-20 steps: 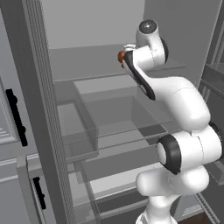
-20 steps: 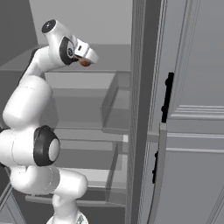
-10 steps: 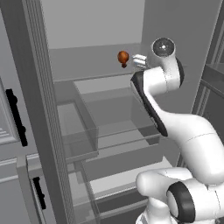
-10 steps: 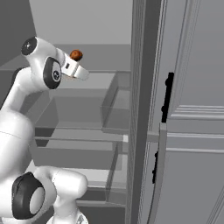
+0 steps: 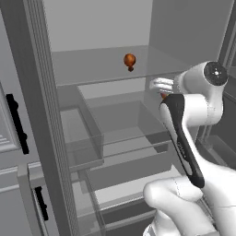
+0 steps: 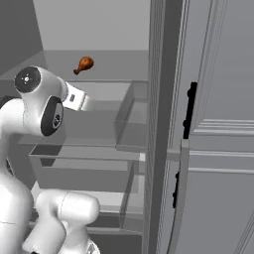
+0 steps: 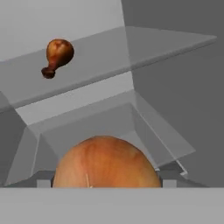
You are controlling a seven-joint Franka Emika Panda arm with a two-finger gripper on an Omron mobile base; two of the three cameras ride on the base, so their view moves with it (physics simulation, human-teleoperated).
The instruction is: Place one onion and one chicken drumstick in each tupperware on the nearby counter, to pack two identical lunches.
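**Onion in gripper, drumstick on fridge shelf**

While the chicken drumstick point(image 5: 130, 61) lies loose on the glass shelf point(image 5: 92, 69), the gripper point(image 5: 162, 87) right of it pinches the onion point(image 7: 106, 162). Round, smooth, firm: likely slippery, so squeeze across its widest middle. Drumstick: grab the bulb.

Open fridge room lies ahead; the glass shelf point(image 5: 106, 64) bears one chicken drumstick point(image 5: 130, 61).
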